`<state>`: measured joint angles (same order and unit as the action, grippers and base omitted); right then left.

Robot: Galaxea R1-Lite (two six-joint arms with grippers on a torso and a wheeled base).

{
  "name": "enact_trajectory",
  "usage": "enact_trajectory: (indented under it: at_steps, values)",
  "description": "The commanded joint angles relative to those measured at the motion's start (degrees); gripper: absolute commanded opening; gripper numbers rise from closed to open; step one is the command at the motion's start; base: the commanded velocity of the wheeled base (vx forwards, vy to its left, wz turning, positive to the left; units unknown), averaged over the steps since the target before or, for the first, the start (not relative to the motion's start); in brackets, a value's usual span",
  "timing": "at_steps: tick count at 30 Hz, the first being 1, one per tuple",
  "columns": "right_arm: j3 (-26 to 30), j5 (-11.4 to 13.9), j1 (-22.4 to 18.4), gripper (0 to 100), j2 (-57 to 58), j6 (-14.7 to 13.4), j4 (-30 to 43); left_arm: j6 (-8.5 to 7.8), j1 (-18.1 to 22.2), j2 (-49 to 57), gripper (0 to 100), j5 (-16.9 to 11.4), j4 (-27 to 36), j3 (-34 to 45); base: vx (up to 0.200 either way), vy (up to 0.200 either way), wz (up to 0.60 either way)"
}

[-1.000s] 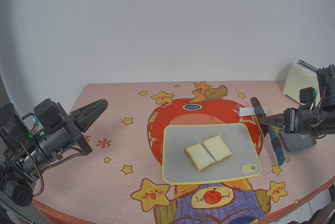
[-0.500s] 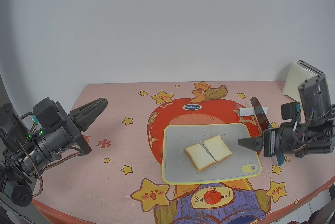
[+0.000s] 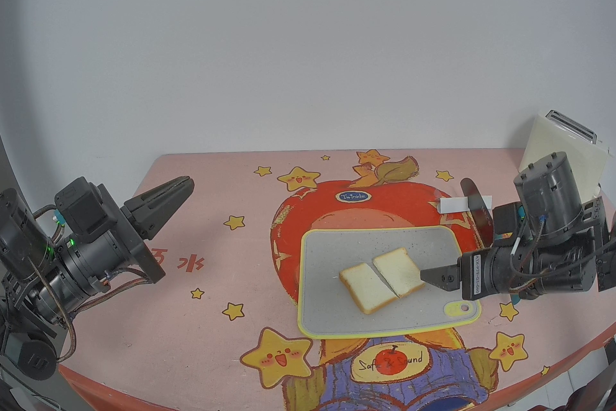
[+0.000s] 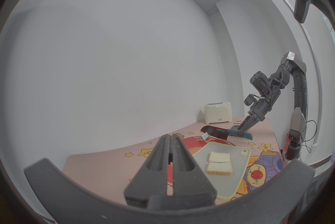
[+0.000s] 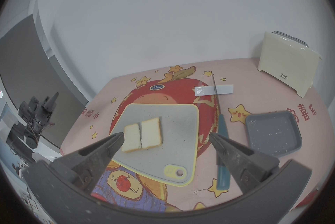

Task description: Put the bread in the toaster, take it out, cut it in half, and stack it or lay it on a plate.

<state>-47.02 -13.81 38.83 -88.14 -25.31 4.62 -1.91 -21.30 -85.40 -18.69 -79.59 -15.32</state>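
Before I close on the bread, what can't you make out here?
Toaster slots: right wrist view, side-on, so contents are hidden.
Plate: head view, covered by the right arm.
Knife handle: head view, mostly behind that arm.
Right gripper height over the cutting board: head view looks down; left wrist view too small.

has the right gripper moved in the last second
Yes. The right gripper went from beside the knife leftward over the board, its tip now just right of the bread.
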Motion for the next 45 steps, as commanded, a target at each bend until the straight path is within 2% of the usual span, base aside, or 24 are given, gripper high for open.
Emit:
enact_trajectory:
  at_steps: [1,4,8,44,45]
  values:
    - [0.8,-2.5,0.0,100,-3.9,-0.1,-3.0,-0.02,-0.5,0.1,0,0.1,0.0,0.2,0.0,0.0,0.0]
    - [2.5,-4.1,0.2,100,-4.9,-0.1,-6.0,-0.02,-1.4,0.1,0,0.1,0.1,1.2,0.0,0.0,0.0]
    - [3.1,-4.0,0.2,100,-4.7,0.0,-8.0,-0.02,-1.6,0.0,0,0.1,0.1,1.2,0.0,0.0,0.0]
    - [3.1,-3.8,0.6,100,-8.7,-0.1,-8.1,-0.02,-2.1,-0.4,0,0.1,0.1,1.9,0.0,0.0,0.0]
    - [3.1,-3.7,0.7,0,-8.7,-0.1,-8.1,-0.02,-2.4,-0.4,0,0.1,0.1,2.0,0.0,0.0,0.0]
